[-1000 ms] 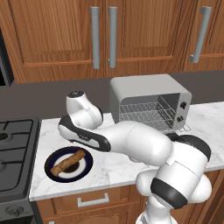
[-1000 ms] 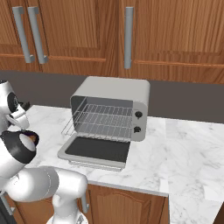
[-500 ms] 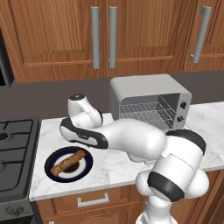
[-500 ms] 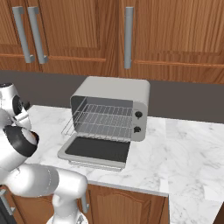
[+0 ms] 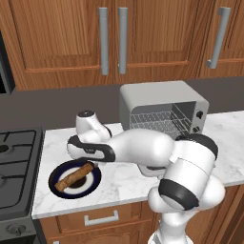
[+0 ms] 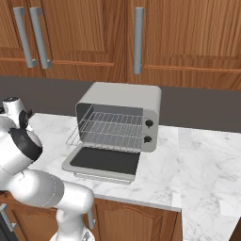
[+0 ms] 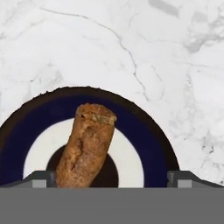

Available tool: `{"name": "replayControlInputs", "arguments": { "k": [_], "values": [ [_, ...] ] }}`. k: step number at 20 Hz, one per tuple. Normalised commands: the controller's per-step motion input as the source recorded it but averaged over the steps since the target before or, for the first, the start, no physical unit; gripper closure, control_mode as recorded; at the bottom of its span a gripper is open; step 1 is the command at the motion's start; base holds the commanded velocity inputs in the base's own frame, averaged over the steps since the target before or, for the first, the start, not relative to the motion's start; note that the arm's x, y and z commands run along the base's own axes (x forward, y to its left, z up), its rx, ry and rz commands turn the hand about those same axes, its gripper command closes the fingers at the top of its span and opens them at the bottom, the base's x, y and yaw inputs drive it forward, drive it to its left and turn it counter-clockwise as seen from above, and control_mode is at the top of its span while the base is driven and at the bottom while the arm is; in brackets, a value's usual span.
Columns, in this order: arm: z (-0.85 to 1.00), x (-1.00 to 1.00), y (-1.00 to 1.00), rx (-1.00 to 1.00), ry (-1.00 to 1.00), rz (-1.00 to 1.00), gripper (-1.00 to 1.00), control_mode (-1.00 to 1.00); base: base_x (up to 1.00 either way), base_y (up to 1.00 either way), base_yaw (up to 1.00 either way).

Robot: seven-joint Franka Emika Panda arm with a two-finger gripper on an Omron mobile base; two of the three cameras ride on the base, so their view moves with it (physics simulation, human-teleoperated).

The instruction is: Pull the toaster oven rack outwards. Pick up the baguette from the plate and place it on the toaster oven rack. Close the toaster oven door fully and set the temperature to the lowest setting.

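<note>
Hand view — baguette, golden-brown, crusty, on plate.

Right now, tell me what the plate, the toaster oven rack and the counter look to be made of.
Plate: probably glazed ceramic, with smooth navy, white and brown rings.
Toaster oven rack: thin silver wire grid, likely metal.
Counter: white stone with grey veins, looks like polished marble; being rendered, it could be laminate.

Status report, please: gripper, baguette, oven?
Gripper open above plate. Baguette on plate, not held. Oven door down, rack out. Nothing blocking.
</note>
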Motion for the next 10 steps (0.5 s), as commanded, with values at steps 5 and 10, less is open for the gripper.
{"name": "replayControlInputs", "arguments": {
  "k": [5,10],
  "values": [
    [-0.41,0.03,0.07,0.0,0.08,-0.04,-1.0,-1.0,0.0,0.0,0.0],
    [-0.18,0.1,0.09,0.0,0.01,-0.04,-1.0,-1.0,0.0,0.0,0.0]
  ]
}}
